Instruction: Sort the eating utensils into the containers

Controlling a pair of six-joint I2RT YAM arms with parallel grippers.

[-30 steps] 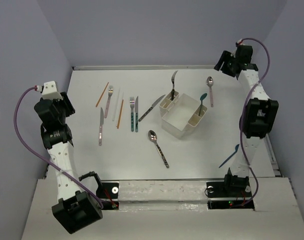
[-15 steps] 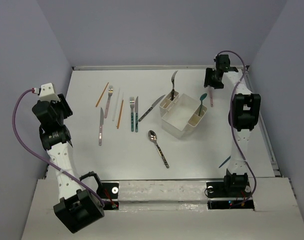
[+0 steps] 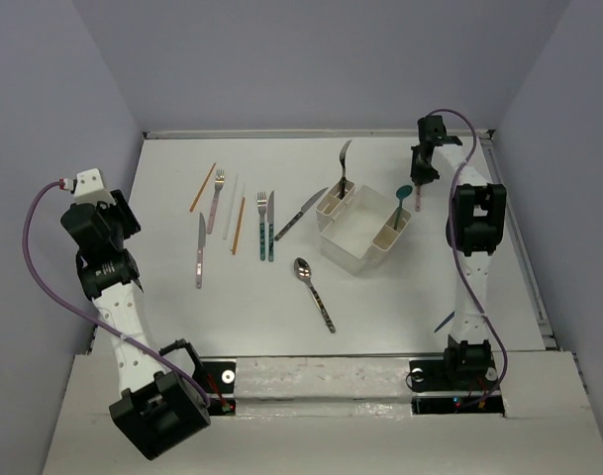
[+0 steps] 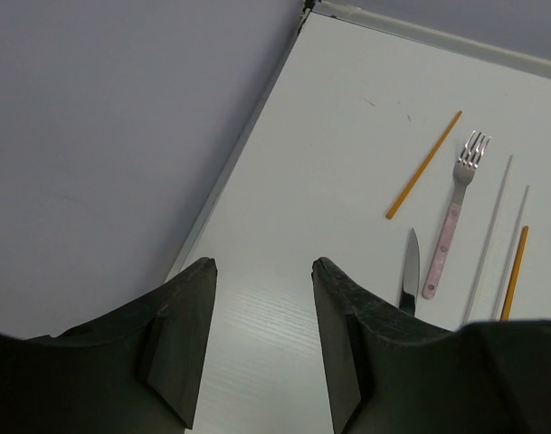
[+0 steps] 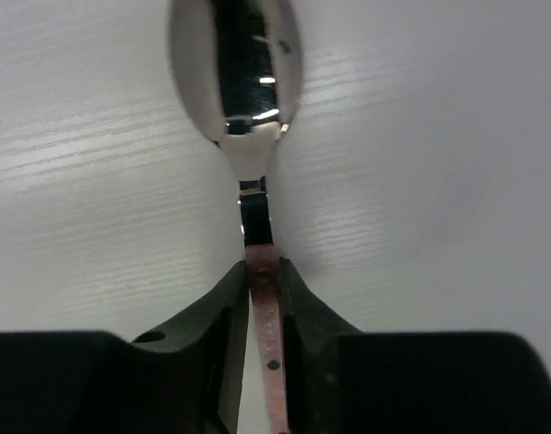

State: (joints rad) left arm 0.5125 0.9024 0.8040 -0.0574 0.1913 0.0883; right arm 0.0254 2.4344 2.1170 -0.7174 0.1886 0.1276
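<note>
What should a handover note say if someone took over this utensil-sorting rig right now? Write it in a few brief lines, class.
Right gripper: shut on the pink handle of a spoon at the far right of the table.
Left gripper: open, empty, above the table's left edge.
Done: a teal spoon and a metal utensil stand in the caddy's end slots.
Left: the held spoon; also a pink fork, teal fork, pink knife, teal knife, dark knife, orange chopsticks, white chopsticks and a dark-handled spoon, all lying left of the caddy.
</note>
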